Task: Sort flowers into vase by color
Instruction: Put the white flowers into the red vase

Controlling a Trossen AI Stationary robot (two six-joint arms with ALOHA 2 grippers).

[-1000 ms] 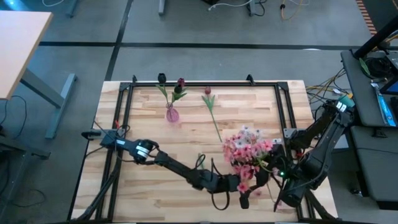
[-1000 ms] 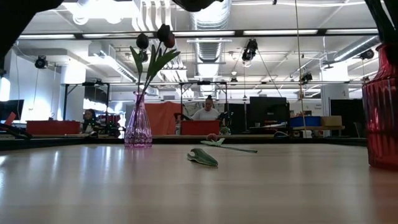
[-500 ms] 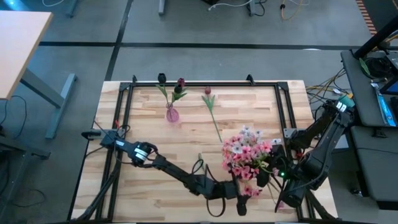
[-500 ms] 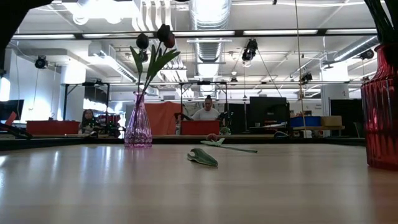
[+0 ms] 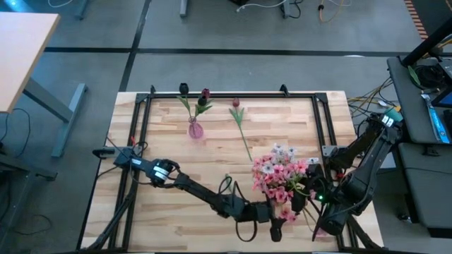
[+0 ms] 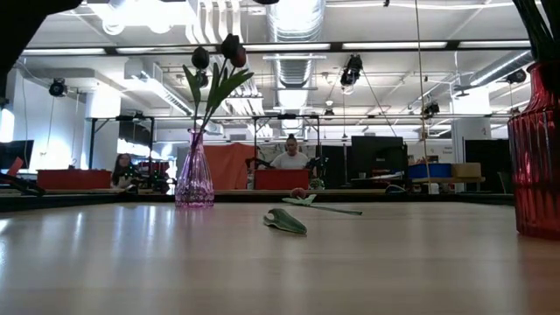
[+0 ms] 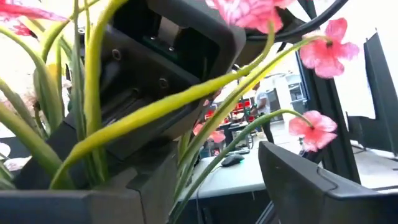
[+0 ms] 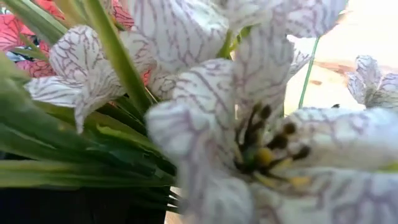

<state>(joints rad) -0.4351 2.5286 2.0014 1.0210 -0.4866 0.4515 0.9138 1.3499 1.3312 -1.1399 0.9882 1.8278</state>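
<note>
High view: three black and maroon tulips (image 5: 203,97) already in pink vase (image 5: 195,130) near table (image 5: 169,162) far edge; one maroon tulip (image 5: 240,120) left lying beside it. Pink spray (image 5: 279,176) near front right corner, stems between left gripper (image 5: 277,227) fingers, not clamped. Right gripper (image 5: 311,190) alongside, fingers spread wide.

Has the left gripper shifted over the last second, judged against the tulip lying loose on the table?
Yes. In the high view the left gripper has slid slightly toward the table's near edge, away from the loose tulip, staying under the pink flower spray.
</note>
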